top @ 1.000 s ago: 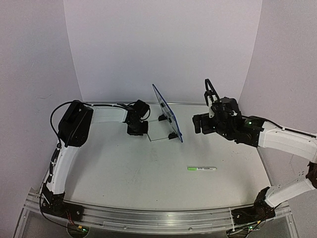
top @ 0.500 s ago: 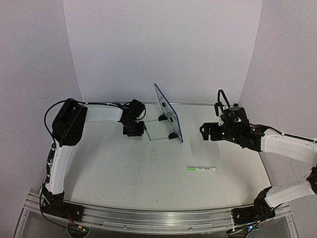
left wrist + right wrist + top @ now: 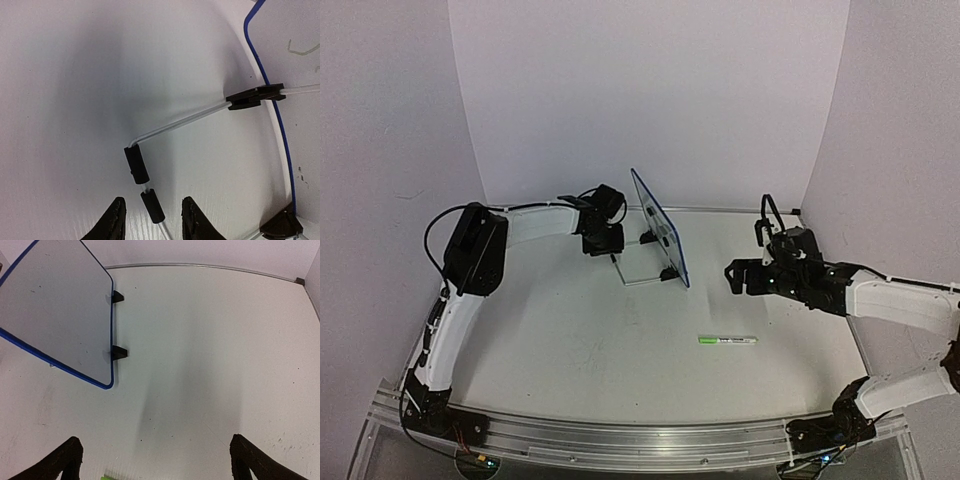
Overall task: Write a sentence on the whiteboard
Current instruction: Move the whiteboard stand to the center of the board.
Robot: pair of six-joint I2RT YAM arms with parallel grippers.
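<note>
Whiteboard (image 3: 658, 240) stands tilted near the far edge, centre. My left tool (image 3: 153, 200) is part open astride its wire stand (image 3: 175, 122), gripping nothing. My right tool (image 3: 155, 440) is wide open and empty. Reads as setup. Next, probably, the right tool drops onto the marker (image 3: 727, 340).

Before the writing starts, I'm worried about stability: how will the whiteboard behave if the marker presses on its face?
Probably light and easy to shove: the whiteboard is a thin panel leaning on a slim wire stand. It may slide or tip backward, since only small black feet rest on the smooth table. The panel itself looks stiff.
</note>
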